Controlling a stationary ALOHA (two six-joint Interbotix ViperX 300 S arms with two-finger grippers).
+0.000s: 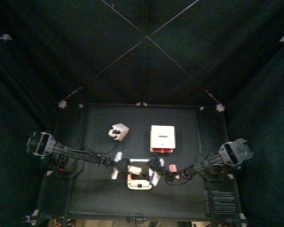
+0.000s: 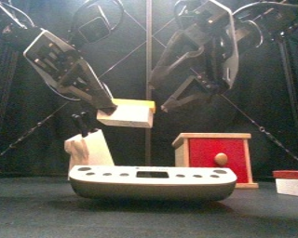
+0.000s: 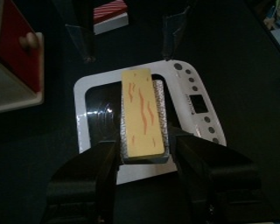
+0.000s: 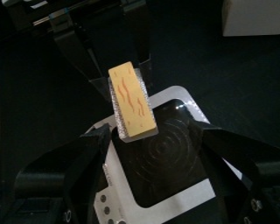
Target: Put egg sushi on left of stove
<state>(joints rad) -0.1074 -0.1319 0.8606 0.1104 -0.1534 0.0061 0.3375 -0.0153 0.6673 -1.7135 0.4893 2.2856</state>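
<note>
Left wrist view: egg sushi (image 3: 146,114) between left jaws.

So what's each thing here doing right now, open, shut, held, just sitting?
Egg sushi: held in the air above the stove, between the left gripper's jaws.
Left gripper: closed on the sushi.
Right gripper: open, empty, hanging beside the sushi.
Stove: flat on the table, nothing on it.
Red box: on the table, its door shut.
</note>
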